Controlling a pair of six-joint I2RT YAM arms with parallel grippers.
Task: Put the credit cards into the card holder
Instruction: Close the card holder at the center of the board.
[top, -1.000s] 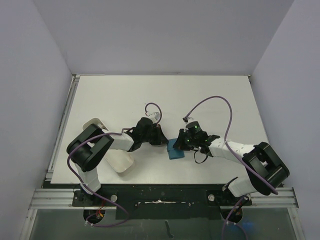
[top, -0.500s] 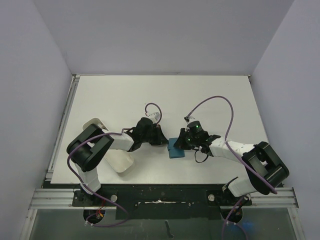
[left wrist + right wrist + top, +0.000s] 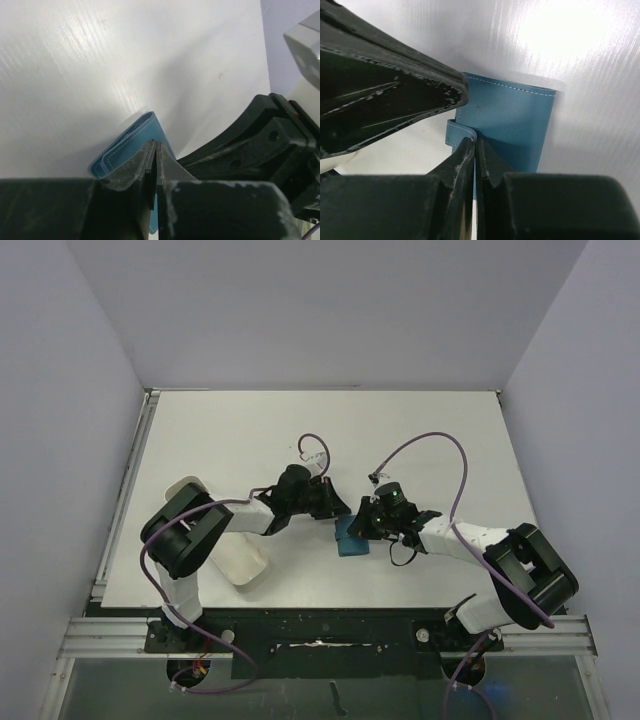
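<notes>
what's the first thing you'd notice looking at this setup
The teal wallet at the near middle of the table stands out, the only colour on white. The left end effector and right end effector are shut, tips converging on it. A white tray lies partly under the left arm.

bright, even overhead light; streaky glare on the white table (image 3: 100,60); soft shadows; blurry foreground in wrist views

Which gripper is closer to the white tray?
Left. The left gripper is right of the white tray, beside the card holder; the right gripper is farther right, over the card holder.
</notes>
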